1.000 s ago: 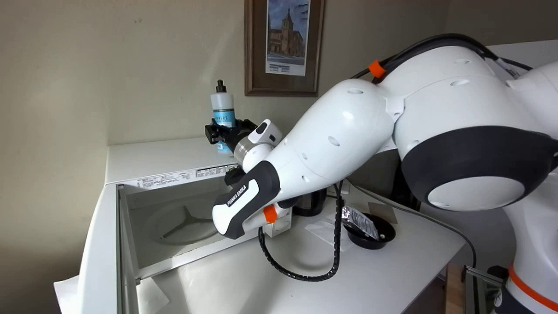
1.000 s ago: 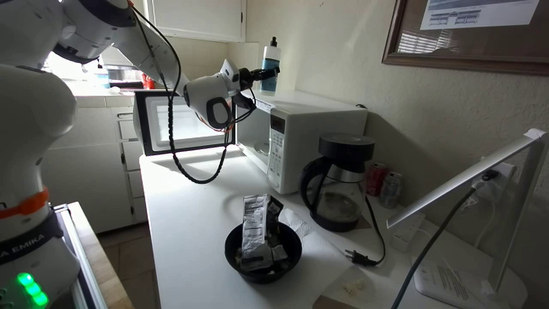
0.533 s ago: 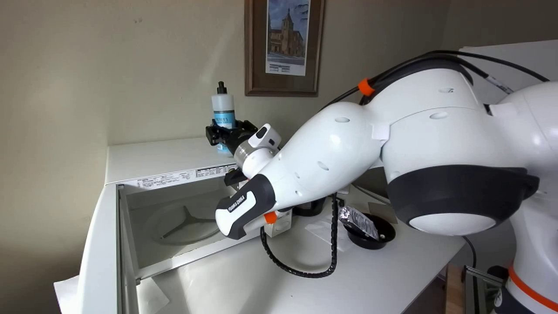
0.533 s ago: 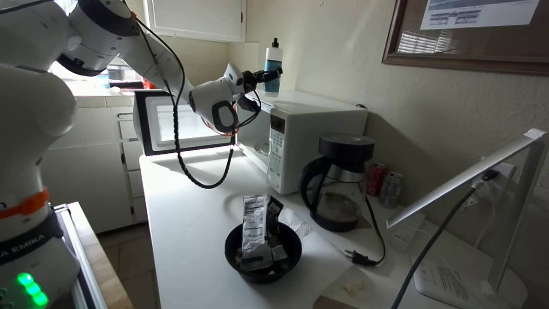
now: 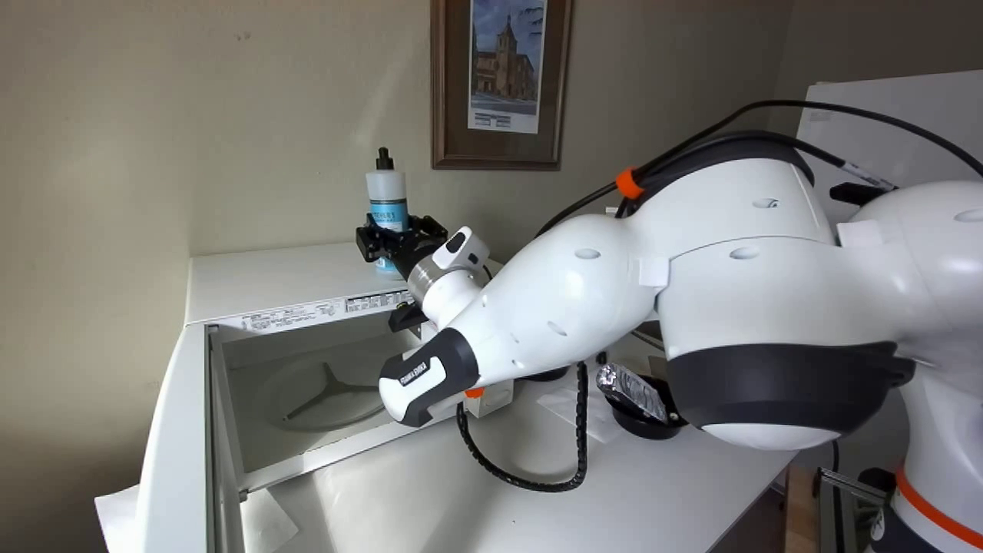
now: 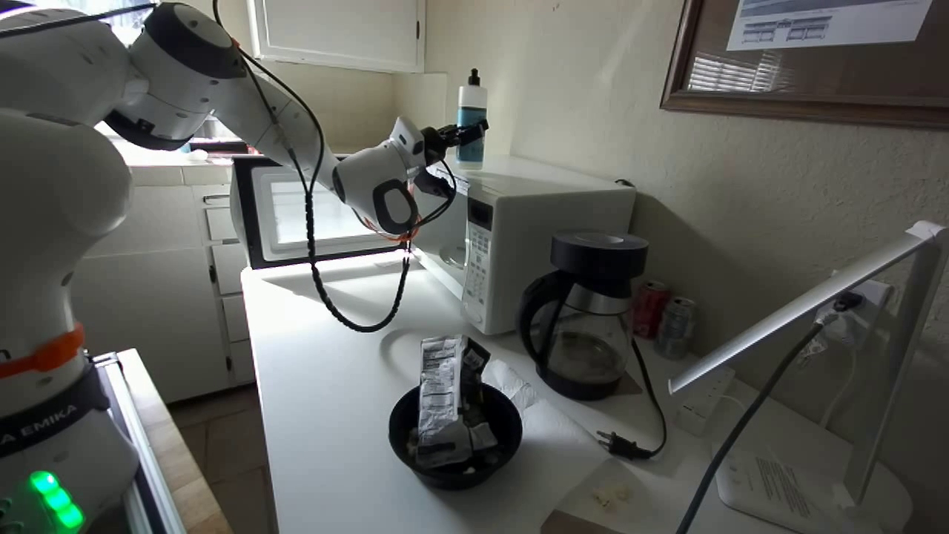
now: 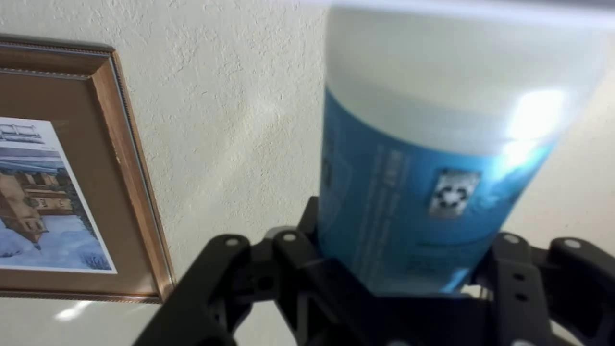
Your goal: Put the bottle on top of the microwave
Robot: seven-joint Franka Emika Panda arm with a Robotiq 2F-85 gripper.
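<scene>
Bottle: held upright, left of upper centre in an exterior view, over the microwave; whether its base is resting there cannot be told.
Hand: clasped around the bottle's lower half from 2 sides.
Bottle body: judged fairly light, squeezable plastic, slick if wet; best gripped gently at mid-body, below the shoulder.

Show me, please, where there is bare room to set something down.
The counter is bare between the bowl and the open microwave, under the hanging cable. The microwave's top is bare beside the held bottle. It's crowded around the black-handled pot, cans and plug.
</scene>
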